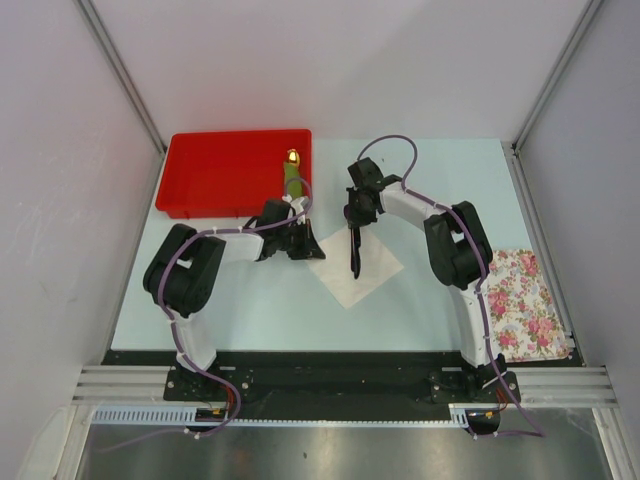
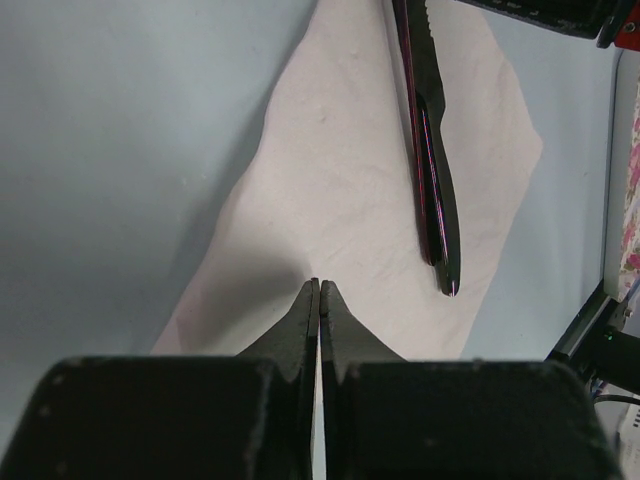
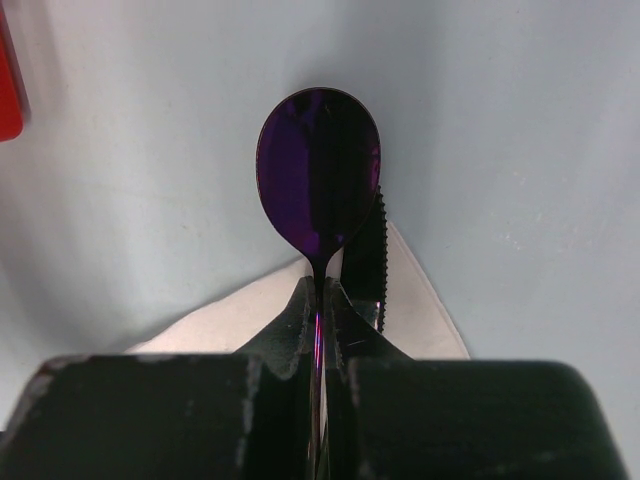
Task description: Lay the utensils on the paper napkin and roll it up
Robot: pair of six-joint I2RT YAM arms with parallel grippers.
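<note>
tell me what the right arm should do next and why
Probably open the right gripper and let go of the spoon: its handle seems to lie on the paper napkin beside the knife, and the left gripper sits shut at the napkin's edge.

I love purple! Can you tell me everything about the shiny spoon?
The spoon has a glossy, metal-looking oval bowl, deep purple, and a thin dark handle. The right end effector is shut on its neck. Its bowl sticks out past the paper napkin over the pale blue table, handle lying on the napkin beside the serrated black knife.
</note>
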